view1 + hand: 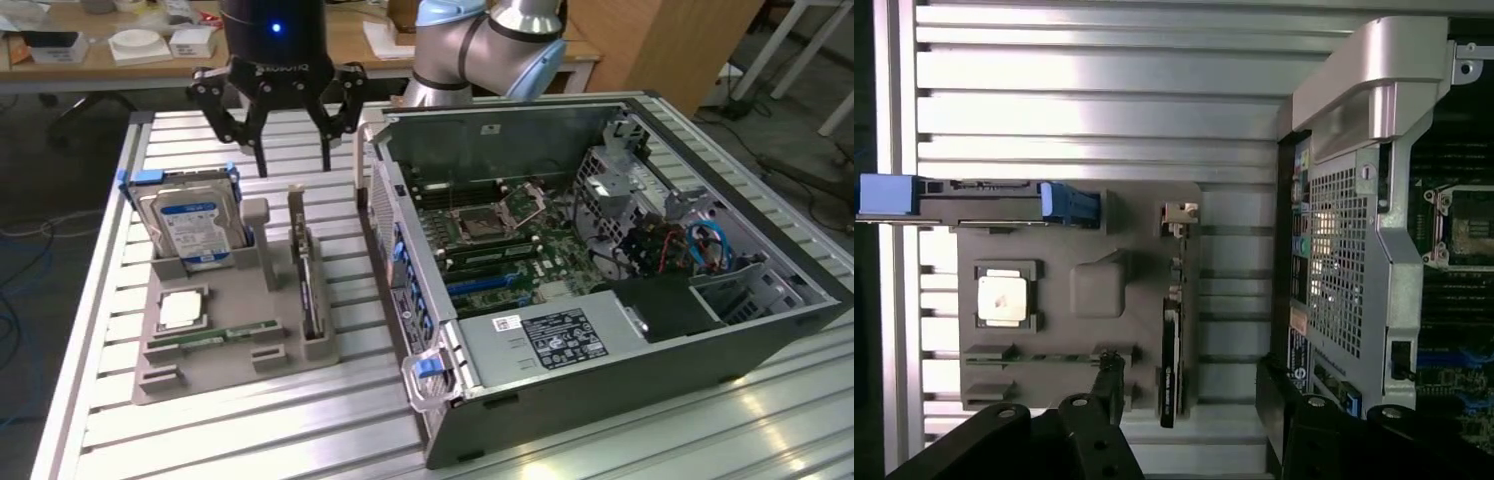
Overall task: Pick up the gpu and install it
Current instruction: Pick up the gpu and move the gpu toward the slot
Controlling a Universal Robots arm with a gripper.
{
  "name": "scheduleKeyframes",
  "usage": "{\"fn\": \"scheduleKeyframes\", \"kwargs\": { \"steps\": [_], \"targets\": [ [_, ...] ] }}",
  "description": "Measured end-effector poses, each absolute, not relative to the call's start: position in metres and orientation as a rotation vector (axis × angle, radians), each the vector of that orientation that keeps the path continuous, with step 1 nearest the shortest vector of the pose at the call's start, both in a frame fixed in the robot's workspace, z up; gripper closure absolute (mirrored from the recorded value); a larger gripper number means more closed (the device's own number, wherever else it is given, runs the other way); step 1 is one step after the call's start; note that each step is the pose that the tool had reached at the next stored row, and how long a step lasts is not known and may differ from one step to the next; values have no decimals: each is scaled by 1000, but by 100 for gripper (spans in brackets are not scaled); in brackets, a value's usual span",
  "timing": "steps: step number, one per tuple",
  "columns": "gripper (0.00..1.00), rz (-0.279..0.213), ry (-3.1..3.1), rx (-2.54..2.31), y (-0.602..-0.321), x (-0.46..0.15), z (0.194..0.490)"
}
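So here's where we're at: the claw [294, 162] hangs over the bench [240, 440] with its jaws spread wide and nothing in them. The gpu [308, 290] stands on edge in a slot of the gray holder [220, 355], under the claw, between the hard drive [194, 225] and the open PC case [601, 260]. We see it untouched, not in the case.

slatted table [267, 440]: grey holder [254, 300], computer case [601, 375]
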State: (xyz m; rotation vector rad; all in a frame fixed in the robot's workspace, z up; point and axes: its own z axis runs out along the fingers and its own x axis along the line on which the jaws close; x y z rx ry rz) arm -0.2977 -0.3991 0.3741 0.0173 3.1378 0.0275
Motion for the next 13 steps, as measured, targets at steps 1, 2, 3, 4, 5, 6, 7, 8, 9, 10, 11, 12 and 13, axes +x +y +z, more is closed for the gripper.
{"fn": "scheduleKeyframes", "kwargs": {
  "steps": [1, 2, 3, 4, 5, 6, 7, 8, 9, 10, 11, 12, 13],
  "targets": [
    [36, 28, 3138, 16, -399, -298, 372],
    [36, 28, 3138, 15, -400, -298, 370],
    [36, 27, 3138, 13, -400, -298, 369],
    [36, 28, 3138, 12, -400, -298, 367],
    [36, 28, 3138, 11, -401, -298, 365],
    [36, 28, 3138, 10, -401, -298, 363],
    [36, 28, 3138, 9, -401, -298, 361],
    [36, 28, 3138, 9, -402, -298, 360],
    [36, 28, 3138, 8, -403, -298, 358],
    [36, 27, 3138, 7, -403, -298, 356],
    [36, 28, 3138, 7, -404, -298, 354],
    [36, 28, 3138, 7, -405, -298, 353],
    [36, 27, 3138, 6, -406, -298, 352]
  ]
}}
